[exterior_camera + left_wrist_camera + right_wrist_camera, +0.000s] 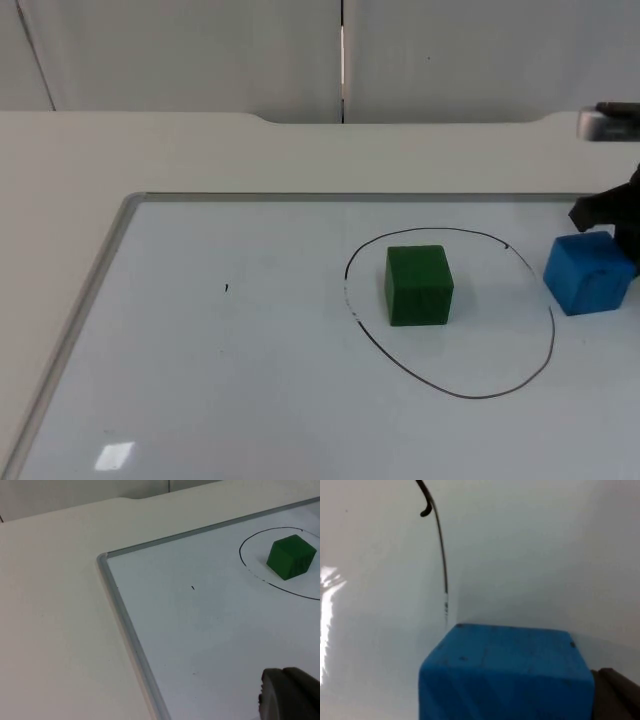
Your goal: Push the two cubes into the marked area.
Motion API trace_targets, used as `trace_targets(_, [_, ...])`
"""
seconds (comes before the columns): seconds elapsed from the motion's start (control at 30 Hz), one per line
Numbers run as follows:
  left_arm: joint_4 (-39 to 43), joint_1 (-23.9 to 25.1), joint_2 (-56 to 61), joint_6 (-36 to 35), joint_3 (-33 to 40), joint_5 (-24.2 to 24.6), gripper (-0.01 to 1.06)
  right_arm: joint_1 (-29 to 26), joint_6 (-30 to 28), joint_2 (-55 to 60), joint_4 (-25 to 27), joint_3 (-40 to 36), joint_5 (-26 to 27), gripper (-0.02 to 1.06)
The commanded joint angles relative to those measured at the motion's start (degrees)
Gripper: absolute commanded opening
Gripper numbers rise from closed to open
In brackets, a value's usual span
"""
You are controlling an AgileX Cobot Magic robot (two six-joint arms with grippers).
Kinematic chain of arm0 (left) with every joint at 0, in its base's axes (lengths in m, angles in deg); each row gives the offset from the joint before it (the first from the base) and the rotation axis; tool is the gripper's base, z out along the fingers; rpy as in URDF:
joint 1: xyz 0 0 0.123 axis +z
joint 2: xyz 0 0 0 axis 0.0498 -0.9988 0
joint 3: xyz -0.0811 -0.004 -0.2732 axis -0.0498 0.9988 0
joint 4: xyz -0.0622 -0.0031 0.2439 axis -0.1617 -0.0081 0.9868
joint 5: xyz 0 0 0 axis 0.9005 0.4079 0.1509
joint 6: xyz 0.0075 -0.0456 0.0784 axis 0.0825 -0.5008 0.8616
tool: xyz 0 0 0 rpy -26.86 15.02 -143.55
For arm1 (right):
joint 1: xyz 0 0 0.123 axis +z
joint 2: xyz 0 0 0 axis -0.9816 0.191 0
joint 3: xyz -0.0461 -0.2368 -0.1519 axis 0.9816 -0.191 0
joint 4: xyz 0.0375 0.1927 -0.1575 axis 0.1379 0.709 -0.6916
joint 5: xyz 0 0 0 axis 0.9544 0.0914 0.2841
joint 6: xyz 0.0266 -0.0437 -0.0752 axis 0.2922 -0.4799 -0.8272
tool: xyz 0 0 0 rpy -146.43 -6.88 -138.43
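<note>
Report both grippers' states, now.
Left gripper: shut; it waits above the whiteboard.
Right gripper: shut; it sits against the blue cube.

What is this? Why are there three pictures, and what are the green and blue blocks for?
This is a robot with two black arms at a table. One picture looks down from a camera above. The other two come from little cameras on the arms' wrists. On the table lies a whiteboard with a loop drawn on it, the marked area. The green cube already sits inside the loop. The blue cube is just outside it. The right gripper is behind the blue cube, right against it, ready to push it in. Nothing is being held. The left gripper waits over the whiteboard, away from the cubes.
</note>
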Motion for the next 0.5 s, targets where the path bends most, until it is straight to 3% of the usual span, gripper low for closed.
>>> trace_targets(0.0, [0.08, 0.17, 0.27, 0.00, 0.29, 0.17, 0.00, 0.12, 0.10, -0.36, 0.17, -0.16, -1.20, 0.00])
trace_targets(0.2, [0.08, 0.17, 0.27, 0.00, 0.29, 0.17, 0.00, 0.61, 0.10, -0.36, 0.24, -0.71, -3.02, 0.00])
trace_targets(0.47, [0.25, 0.17, 0.27, 0.00, 0.29, 0.17, 0.00, 1.46, 0.10, -0.36, 0.85, -5.79, 2.03, 0.00])
